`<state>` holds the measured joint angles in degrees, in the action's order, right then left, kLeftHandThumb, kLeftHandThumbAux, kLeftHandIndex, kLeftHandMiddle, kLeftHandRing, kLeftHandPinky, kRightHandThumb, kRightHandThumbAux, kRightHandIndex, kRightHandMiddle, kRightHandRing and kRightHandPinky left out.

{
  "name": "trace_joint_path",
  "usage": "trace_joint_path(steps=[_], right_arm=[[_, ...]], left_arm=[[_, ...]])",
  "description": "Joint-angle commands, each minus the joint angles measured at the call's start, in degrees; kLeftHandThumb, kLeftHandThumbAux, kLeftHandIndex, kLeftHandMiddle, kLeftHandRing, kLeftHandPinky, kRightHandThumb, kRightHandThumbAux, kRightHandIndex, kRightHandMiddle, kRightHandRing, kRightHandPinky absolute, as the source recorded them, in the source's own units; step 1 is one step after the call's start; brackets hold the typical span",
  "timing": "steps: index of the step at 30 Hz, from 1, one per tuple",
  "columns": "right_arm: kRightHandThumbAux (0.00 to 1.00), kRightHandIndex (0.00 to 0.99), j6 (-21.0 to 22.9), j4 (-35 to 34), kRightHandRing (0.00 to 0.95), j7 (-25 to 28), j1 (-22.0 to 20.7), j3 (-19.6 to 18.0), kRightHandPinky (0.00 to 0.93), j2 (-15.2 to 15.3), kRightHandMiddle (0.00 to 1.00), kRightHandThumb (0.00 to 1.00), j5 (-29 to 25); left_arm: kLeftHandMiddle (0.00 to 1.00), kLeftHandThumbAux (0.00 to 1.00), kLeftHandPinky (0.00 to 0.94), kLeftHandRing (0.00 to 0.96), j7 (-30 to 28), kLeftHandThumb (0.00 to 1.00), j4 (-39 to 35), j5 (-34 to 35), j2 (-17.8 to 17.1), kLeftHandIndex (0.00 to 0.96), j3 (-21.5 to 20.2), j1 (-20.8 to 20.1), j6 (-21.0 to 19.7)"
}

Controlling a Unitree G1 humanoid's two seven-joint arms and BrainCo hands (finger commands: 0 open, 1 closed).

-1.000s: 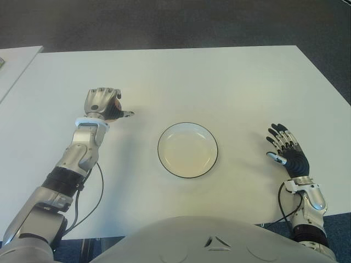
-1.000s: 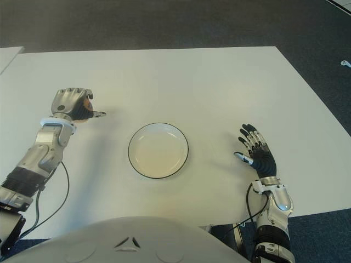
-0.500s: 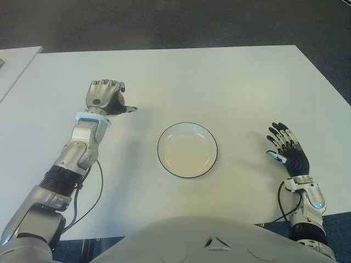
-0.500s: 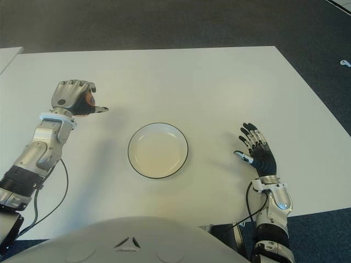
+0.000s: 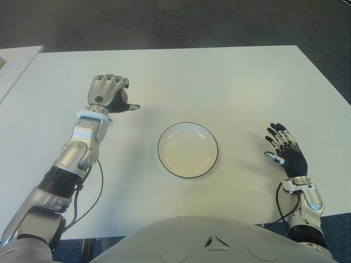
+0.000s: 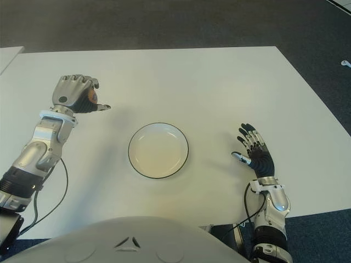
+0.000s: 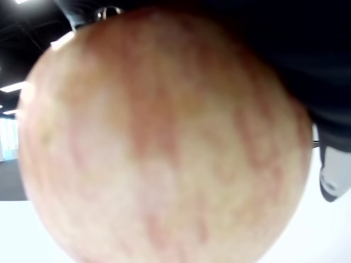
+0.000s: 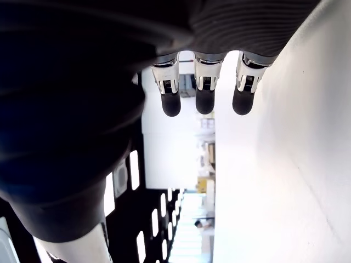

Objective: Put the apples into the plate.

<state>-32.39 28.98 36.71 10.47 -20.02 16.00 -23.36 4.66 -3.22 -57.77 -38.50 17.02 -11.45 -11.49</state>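
Note:
My left hand is curled around a reddish-yellow apple, held above the white table to the left of the plate. Only a sliver of the apple shows between the fingers in the eye views, while it fills the left wrist view. The white plate with a dark rim sits at the table's middle, with nothing in it. My right hand shows to the right of the plate, fingers spread and holding nothing.
A second white surface borders the table at the far left. Dark floor lies beyond the table's far edge. A black cable hangs along my left forearm.
My left hand has risen and moved away from me and a little toward the plate, with the apple in it. The right hand has stayed where it was.

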Motion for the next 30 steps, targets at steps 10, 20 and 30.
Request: trace_joint_path(steps=[10, 20, 30], right_arm=[[0.859, 0.018, 1.46, 1.92, 0.0, -0.82, 3.26, 2.54, 0.017, -3.22, 0.0, 0.0, 1.63], [0.869, 0.02, 1.06, 0.58, 0.0, -1.43, 4.39, 3.0, 0.021, -3.55, 0.002, 0.0, 1.87], [0.863, 0.015, 1.52, 1.11, 0.0, -1.19, 4.52, 3.19, 0.015, -3.44, 0.0, 0.0, 1.76]], left_arm=[[0.536, 0.663, 0.711, 0.839, -12.16, 0.86, -17.59, -10.88, 12.55, 0.41, 6.72, 3.27, -5.26], [0.536, 0.663, 0.752, 0.828, -14.46, 0.86, -19.49, -16.27, 18.32, 0.409, 11.6, 2.72, -3.0], [0.533, 0.662, 0.733, 0.792, -17.13, 0.859, -23.1, -20.42, 22.32, 0.409, 15.09, 4.6, -0.73]])
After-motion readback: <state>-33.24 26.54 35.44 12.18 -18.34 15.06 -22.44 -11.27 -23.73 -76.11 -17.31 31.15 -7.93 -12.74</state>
